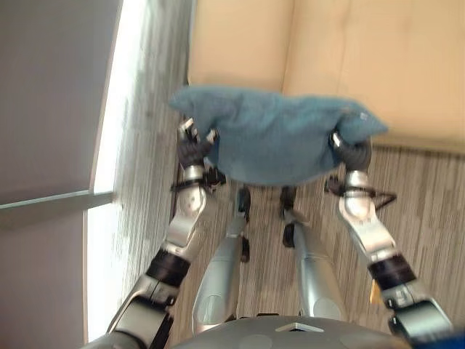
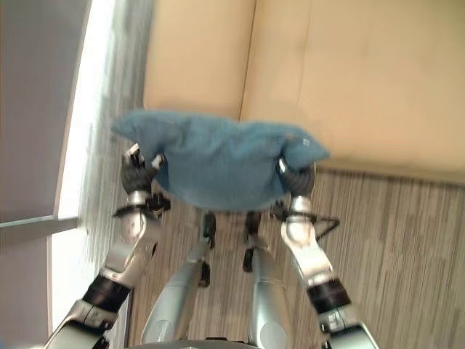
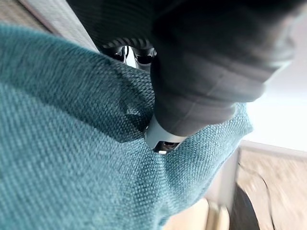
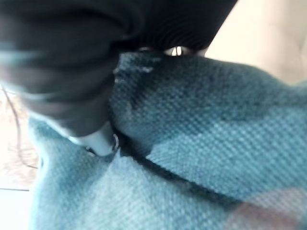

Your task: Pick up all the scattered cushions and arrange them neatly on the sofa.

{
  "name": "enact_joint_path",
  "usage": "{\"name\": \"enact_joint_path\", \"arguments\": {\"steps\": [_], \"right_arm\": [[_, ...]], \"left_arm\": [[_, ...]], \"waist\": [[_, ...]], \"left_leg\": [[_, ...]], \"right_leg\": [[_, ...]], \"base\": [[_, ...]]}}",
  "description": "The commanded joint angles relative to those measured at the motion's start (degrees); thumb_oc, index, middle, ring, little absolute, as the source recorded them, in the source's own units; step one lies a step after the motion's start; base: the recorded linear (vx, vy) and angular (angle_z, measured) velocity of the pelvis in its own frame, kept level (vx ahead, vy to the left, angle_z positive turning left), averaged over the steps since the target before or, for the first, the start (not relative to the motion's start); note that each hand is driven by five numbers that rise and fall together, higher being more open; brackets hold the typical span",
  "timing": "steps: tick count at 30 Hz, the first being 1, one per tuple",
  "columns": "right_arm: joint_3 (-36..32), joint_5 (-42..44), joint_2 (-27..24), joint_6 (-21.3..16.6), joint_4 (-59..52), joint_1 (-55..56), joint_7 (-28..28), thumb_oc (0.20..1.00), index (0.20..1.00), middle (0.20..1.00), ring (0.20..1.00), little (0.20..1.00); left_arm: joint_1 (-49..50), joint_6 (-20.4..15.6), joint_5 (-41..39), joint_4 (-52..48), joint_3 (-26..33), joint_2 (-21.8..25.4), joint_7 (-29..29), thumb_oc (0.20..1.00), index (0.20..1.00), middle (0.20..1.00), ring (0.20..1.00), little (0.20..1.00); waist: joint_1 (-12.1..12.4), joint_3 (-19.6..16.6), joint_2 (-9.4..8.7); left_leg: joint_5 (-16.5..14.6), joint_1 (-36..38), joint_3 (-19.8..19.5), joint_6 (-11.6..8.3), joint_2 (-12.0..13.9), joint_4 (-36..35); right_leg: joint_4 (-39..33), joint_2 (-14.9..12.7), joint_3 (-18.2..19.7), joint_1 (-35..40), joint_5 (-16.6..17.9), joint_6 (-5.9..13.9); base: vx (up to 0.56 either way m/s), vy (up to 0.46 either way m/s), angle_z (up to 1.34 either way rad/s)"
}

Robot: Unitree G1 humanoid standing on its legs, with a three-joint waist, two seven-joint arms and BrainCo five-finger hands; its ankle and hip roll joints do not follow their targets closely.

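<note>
A beige sofa (image 2: 363, 80), with a seam between its left armrest and its seat, is seen across the far part of the head views. Before it, a floor (image 2: 407, 247) of striped grey-brown carpet is laid, and along the robot's left side a grey wall (image 1: 43, 94) with a bright lit strip is seen. A blue-green woven cushion (image 1: 276, 138) is held up above the floor, just before the sofa's front edge, between both hands. Its left end is gripped by the left hand (image 1: 192, 149), whose thumb is pressed into the cloth. Its right end is gripped likewise by the right hand (image 1: 352, 151).
</note>
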Motion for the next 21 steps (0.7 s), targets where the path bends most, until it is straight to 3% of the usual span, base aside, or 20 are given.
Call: {"name": "enact_joint_path", "arguments": {"steps": [1,6,9,10,11,12,13,15,21], "right_arm": [[1.6,-4.3,0.7,-6.9,-3.3,-9.7,4.3,0.2,0.2,0.2,0.2,0.2],[-1.2,-6.7,-1.7,-6.3,-6.6,-2.4,4.8,0.2,0.2,0.2,0.2,0.2],[-3.1,-5.9,-2.0,-6.3,-7.3,1.0,4.8,0.2,0.2,0.2,0.2,0.2],[-3.0,-5.7,-1.6,-6.1,-7.2,1.1,4.6,0.2,0.2,0.2,0.2,0.2],[-3.5,-5.6,-1.7,-6.2,-6.9,1.6,4.6,0.2,0.2,0.2,0.2,0.2],[-3.7,-5.8,-1.9,-6.2,-6.8,2.0,4.8,0.2,0.2,0.2,0.2,0.2],[-4.2,-6.1,-2.0,-6.0,-7.0,2.4,4.6,0.2,0.2,0.2,0.2,0.2],[-4.5,-6.3,-1.9,-5.8,-7.2,2.6,5.3,0.2,0.2,0.2,0.2,0.2],[-4.4,-6.1,-1.0,-4.9,-7.5,1.7,5.8,0.2,0.2,0.2,0.2,0.2]], "left_arm": [[-10.2,-3.9,2.9,-3.8,-4.5,-1.0,-6.5,0.2,0.2,0.2,0.2,0.2],[-4.4,-3.0,1.8,-5.4,-4.1,1.1,-8.3,0.2,0.2,0.2,0.2,0.2],[-1.4,-2.1,1.2,-5.1,-3.2,1.2,-8.6,0.2,0.2,0.2,0.2,0.2],[-1.5,-1.9,1.2,-4.9,-3.3,0.9,-8.4,0.2,0.2,0.2,0.2,0.2],[-1.3,-1.6,1.9,-4.5,-3.4,0.5,-8.5,0.2,0.2,0.2,0.2,0.2],[-0.9,-1.5,2.2,-4.4,-3.4,0.4,-8.6,0.2,0.2,0.2,0.2,0.2],[-1.1,-1.2,2.5,-4.3,-3.5,-0.1,-8.8,0.2,0.2,0.2,0.2,0.2],[-0.8,-1.1,2.5,-4.3,-3.5,-0.3,-9.3,0.2,0.2,0.2,0.2,0.2],[-0.7,-0.6,2.2,-4.6,-3.4,0.9,-9.4,0.2,0.2,0.2,0.2,0.2]], "waist": [[-0.3,-4.4,-1.59],[-1.0,-7.1,-1.55],[-0.8,-7.8,-2.34],[-0.4,-7.3,-2.56],[-0.1,-7.9,-2.71],[-0.1,-8.2,-2.63],[0.1,-8.6,-2.61],[-0.1,-9.6,-1.91],[0.2,-9.1,-1.19]], "left_leg": [[-6.1,1.9,-2.3,-0.85,-0.9,1.3],[-8.0,8.8,-1.7,-1.43,1.1,2.4],[-10.2,10.1,-2.7,-2.22,1.2,8.3],[-10.3,9.7,-4.6,-2.36,0.2,9.4],[-10.3,8.8,-8.9,-2.01,-2.5,8.1],[-10.1,8.9,-10.1,-1.82,-3.1,7.1],[-9.2,7.6,-12.6,-1.55,-5.6,7.0],[-9.1,10.1,-13.9,-0.5,-5.3,4.3],[-9.5,14.4,-7.9,0.92,-3.4,2.4]], "right_leg": [[-11.3,-1.3,-1.8,9.6,3.0,6.76],[-12.9,0.3,-1.3,18.0,0.5,6.09],[-15.2,1.1,-0.1,23.0,0.0,5.49],[-15.2,0.9,0.5,23.1,0.3,5.49],[-16.1,1.3,1.5,23.5,0.7,5.6],[-16.2,1.4,1.9,23.7,0.8,5.71],[-16.6,1.6,3.3,23.7,1.6,6.08],[-16.3,2.5,6.0,24.0,1.8,6.54],[-12.6,2.3,9.8,23.3,1.4,7.32]], "base": [[0.15,-0.116,-0.12],[0.11,-0.127,-0.08],[0.04,-0.071,-0.18],[0.0,0.007,-0.37],[0.03,0.018,-0.51],[0.07,0.049,-0.66],[0.08,0.067,-0.61],[0.1,0.102,-0.73],[0.04,0.154,-1.01]]}}
